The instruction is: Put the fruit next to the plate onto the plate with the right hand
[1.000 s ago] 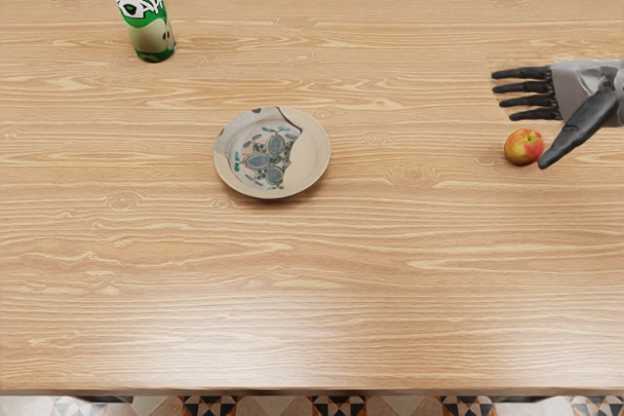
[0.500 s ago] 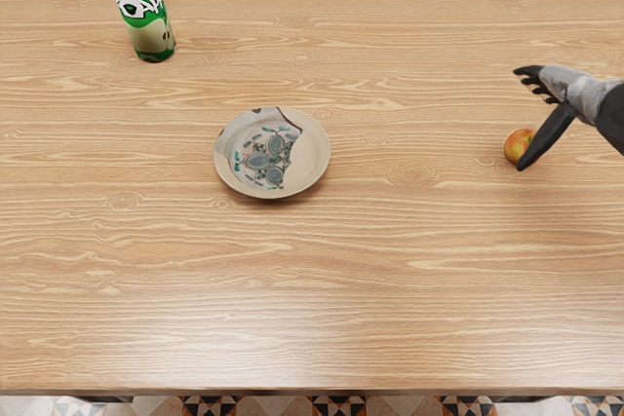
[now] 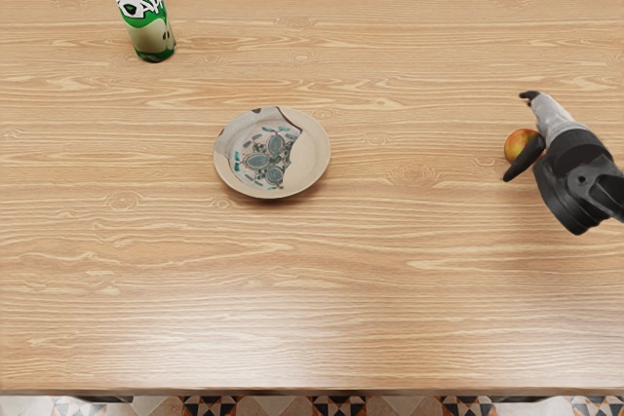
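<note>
A green drinks can (image 3: 145, 18) stands upright well up and to the left of the plate (image 3: 314, 159). It is far enough off to play no part in the work and to stay clear of any carry path.

The plate lies flat near the middle of the wooden table (image 3: 312, 289). Its patterned face is bare, so nothing has been put on it yet. It is the target and, sitting on open tabletop, it can be approached from its right side with nothing in the way.

The fruit, a small red and yellow apple (image 3: 518, 142), rests on the table well to the right of the plate, at about the same depth. It has not been lifted or carried over.

The right hand (image 3: 548, 124) is directly at the apple's far side from the plate, touching or very nearly touching it and hiding part of it. Its thick dark forearm (image 3: 578, 180) comes in from the right edge and points toward the plate. This placement fits a grasp from the outer side, which would leave the hand free to sweep the apple leftward to the plate.

Whether the hand has closed on the apple cannot be told from this view, since the contact side is hidden. The step in hand looks like securing the apple. The left arm is out of view.
</note>
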You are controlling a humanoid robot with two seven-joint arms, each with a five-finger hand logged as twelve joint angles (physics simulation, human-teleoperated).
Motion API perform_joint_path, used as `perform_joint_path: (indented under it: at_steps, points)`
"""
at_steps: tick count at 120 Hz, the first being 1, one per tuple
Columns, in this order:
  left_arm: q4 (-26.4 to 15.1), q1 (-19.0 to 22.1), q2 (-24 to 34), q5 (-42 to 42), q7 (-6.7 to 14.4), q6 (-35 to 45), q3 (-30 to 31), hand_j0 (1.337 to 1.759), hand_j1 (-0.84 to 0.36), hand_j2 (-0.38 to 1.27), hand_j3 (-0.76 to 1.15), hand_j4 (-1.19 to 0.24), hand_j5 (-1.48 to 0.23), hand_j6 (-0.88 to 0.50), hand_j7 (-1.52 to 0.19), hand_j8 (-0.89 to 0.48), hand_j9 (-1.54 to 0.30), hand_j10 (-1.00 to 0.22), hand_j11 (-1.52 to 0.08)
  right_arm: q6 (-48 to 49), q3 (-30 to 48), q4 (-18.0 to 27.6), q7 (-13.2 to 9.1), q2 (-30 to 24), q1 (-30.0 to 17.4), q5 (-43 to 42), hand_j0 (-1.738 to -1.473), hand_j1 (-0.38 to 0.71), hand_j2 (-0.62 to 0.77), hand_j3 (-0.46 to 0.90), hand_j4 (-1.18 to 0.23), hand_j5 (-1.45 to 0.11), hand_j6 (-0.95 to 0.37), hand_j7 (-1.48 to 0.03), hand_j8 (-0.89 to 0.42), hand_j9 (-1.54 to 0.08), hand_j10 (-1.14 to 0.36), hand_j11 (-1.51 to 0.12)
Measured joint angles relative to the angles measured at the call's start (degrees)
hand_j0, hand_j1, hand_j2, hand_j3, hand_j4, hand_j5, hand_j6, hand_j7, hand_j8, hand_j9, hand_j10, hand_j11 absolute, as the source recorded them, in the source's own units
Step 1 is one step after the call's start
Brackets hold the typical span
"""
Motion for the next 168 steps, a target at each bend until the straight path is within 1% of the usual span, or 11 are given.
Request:
perform_joint_path:
  at_steps: [12,19,35,118,124,133,151,161,168]
  points:
    - [0.0,0.0,0.0,0.0,0.0,0.0,0.0,1.658,0.06,0.05,0.00,-0.24,-0.32,-0.24,-0.32,-0.24,-0.32,-0.24,-0.32,0.1,-0.7,-2.5,-0.1,1.0,0.4,0.0,-1.658,-0.17,-0.03,0.00,-0.16,-0.20,-0.16,-0.20,-0.16,-0.20,-0.15,-0.20]
    - [0.0,0.0,0.0,0.0,0.0,0.0,0.0,1.658,0.06,0.05,0.00,-0.24,-0.32,-0.24,-0.32,-0.24,-0.32,-0.24,-0.32,0.3,-1.1,-4.0,-0.2,2.2,0.9,0.0,-1.658,-0.13,-0.03,0.00,-0.18,-0.24,-0.19,-0.23,-0.18,-0.24,-0.18,-0.24]
    - [0.0,0.0,0.0,0.0,0.0,0.0,0.0,1.658,0.06,0.05,0.00,-0.24,-0.32,-0.24,-0.32,-0.24,-0.32,-0.24,-0.32,0.4,-2.4,-5.6,-0.2,3.4,1.5,0.2,-1.658,-0.06,-0.05,0.00,-0.25,-0.32,-0.25,-0.32,-0.25,-0.32,-0.25,-0.32]
    - [0.0,0.0,0.0,0.0,0.0,0.0,0.0,1.658,0.06,0.05,0.00,-0.24,-0.32,-0.24,-0.32,-0.24,-0.32,-0.24,-0.32,0.5,-3.4,-6.0,-0.2,3.0,1.0,2.1,-1.658,0.19,-0.09,0.00,-0.46,-0.59,-0.45,-0.59,-0.46,-0.59,-0.46,-0.59]
    - [0.0,0.0,0.0,0.0,0.0,0.0,0.0,1.658,0.06,0.05,0.00,-0.24,-0.32,-0.24,-0.32,-0.24,-0.32,-0.24,-0.32,0.5,-3.3,-5.9,-0.2,3.0,1.0,2.1,-1.657,0.20,-0.07,0.00,-0.48,-0.60,-0.45,-0.61,-0.47,-0.61,-0.48,-0.61]
    - [0.0,0.0,0.0,0.0,0.0,0.0,0.0,1.658,0.06,0.05,0.00,-0.24,-0.32,-0.24,-0.32,-0.24,-0.32,-0.24,-0.32,0.5,-3.3,-5.9,-0.2,2.9,1.1,2.6,-1.656,0.22,-0.05,0.00,-0.51,-0.63,-0.44,-0.64,-0.44,-0.64,-0.50,-0.64]
    - [0.0,0.0,0.0,0.0,0.0,0.0,0.0,1.658,0.06,0.05,0.00,-0.24,-0.32,-0.24,-0.32,-0.24,-0.32,-0.24,-0.32,0.5,-3.3,-5.7,-0.3,2.8,1.1,3.1,-1.654,0.24,0.01,0.00,-0.57,-0.68,-0.41,-0.71,-0.42,-0.70,-0.56,-0.70]
    - [0.0,0.0,0.0,0.0,0.0,0.0,0.0,1.658,0.06,0.05,0.00,-0.24,-0.32,-0.24,-0.32,-0.24,-0.32,-0.24,-0.32,0.5,-3.1,-5.6,-0.3,2.8,1.1,3.3,-1.653,0.24,0.08,0.00,-0.61,-0.72,-0.43,-0.75,-0.44,-0.74,-0.59,-0.74]
    - [0.0,0.0,0.0,0.0,0.0,0.0,0.0,1.658,0.06,0.05,0.00,-0.24,-0.32,-0.24,-0.32,-0.24,-0.32,-0.24,-0.32,0.6,-2.9,-5.5,-0.3,2.8,1.1,3.7,-1.653,0.24,0.13,0.00,-0.62,-0.76,-0.45,-0.78,-0.43,-0.78,-0.61,-0.78]
